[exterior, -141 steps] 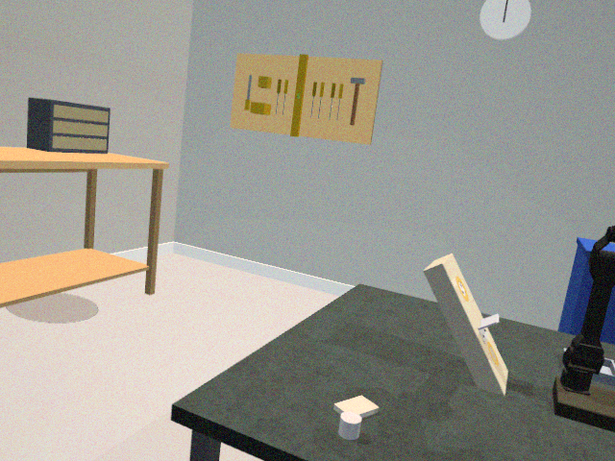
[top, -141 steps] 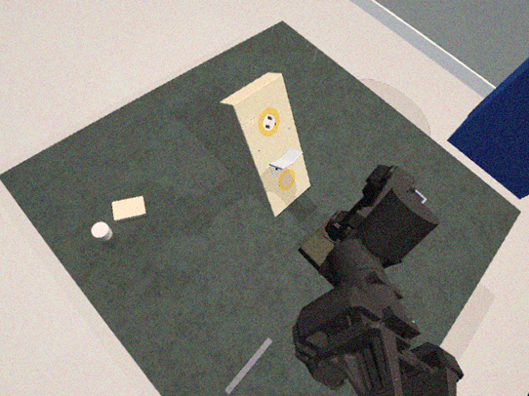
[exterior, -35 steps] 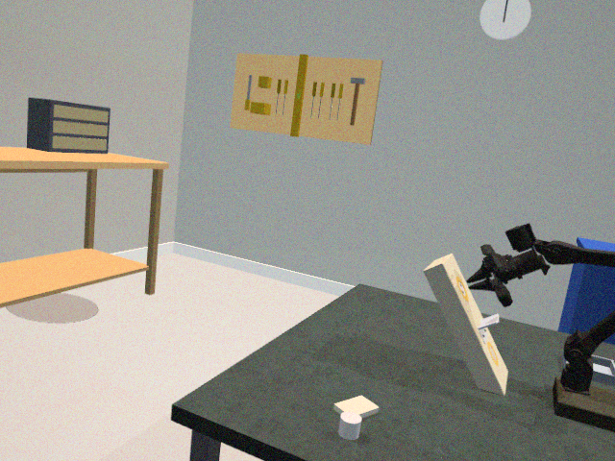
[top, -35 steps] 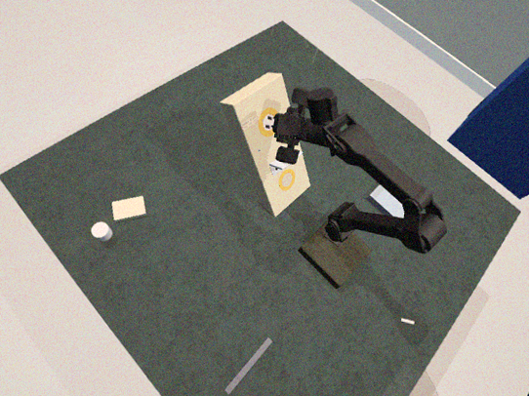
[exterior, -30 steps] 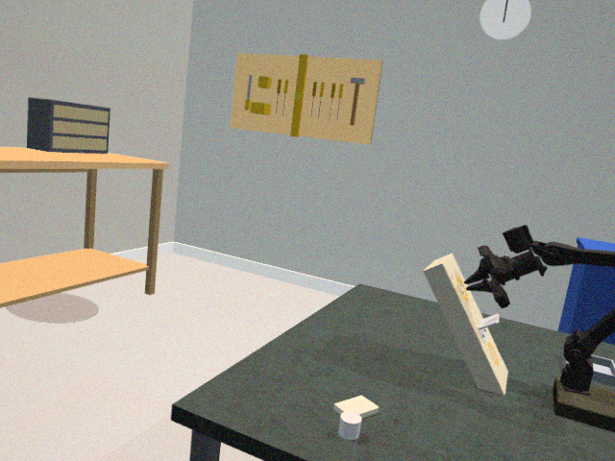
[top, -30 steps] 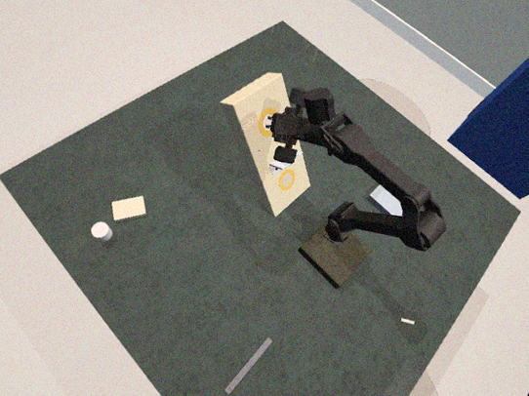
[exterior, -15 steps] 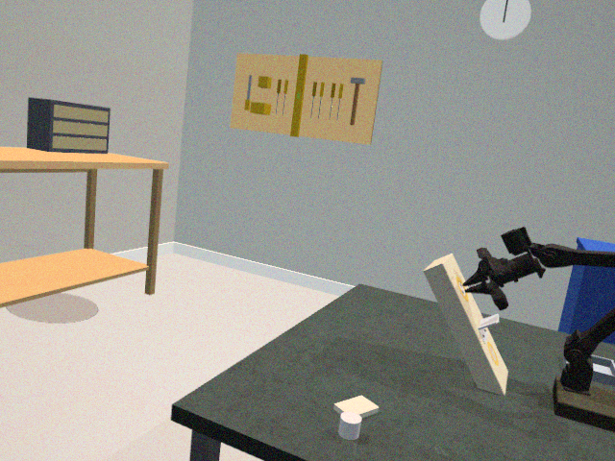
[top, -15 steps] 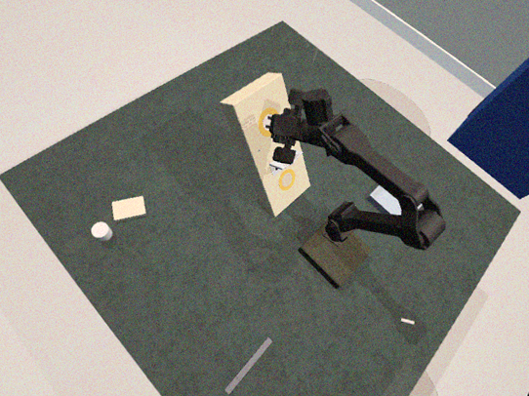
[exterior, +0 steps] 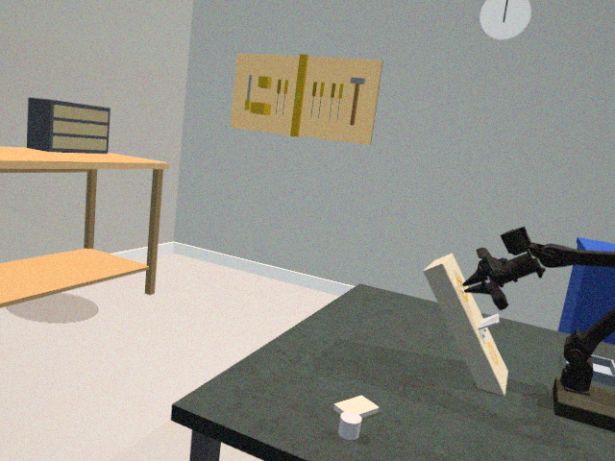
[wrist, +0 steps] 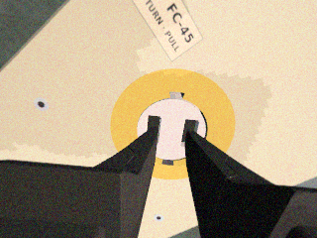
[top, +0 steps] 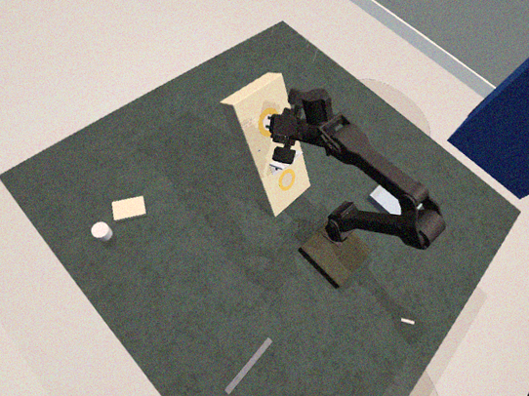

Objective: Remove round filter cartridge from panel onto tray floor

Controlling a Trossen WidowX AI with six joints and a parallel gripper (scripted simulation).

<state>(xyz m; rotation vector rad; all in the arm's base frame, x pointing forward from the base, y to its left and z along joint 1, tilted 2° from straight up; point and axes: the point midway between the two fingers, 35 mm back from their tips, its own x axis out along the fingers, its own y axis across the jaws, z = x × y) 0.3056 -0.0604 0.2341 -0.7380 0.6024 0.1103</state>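
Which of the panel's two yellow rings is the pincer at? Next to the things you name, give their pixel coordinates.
The upper ring (top: 261,125) (wrist: 124,119), around the white slotted cartridge face (wrist: 171,141); the lower ring (top: 279,185) (exterior: 489,347) has no pincer at it.

Cartridge (top: 266,122) (wrist: 171,136): round, pale pinkish-white face, seated in the panel (top: 261,147) (exterior: 455,317) (wrist: 74,114) inside a yellow ring; two narrow dark slots lie side by side, both partly hidden. Panel: cream slab, tilted on the table, cartridge located toward its raised far end, FC-45 label near the ring. Tray (top: 373,197) (exterior: 602,378): pale grey, right of the panel, partly hidden; no cartridge on its visible floor.
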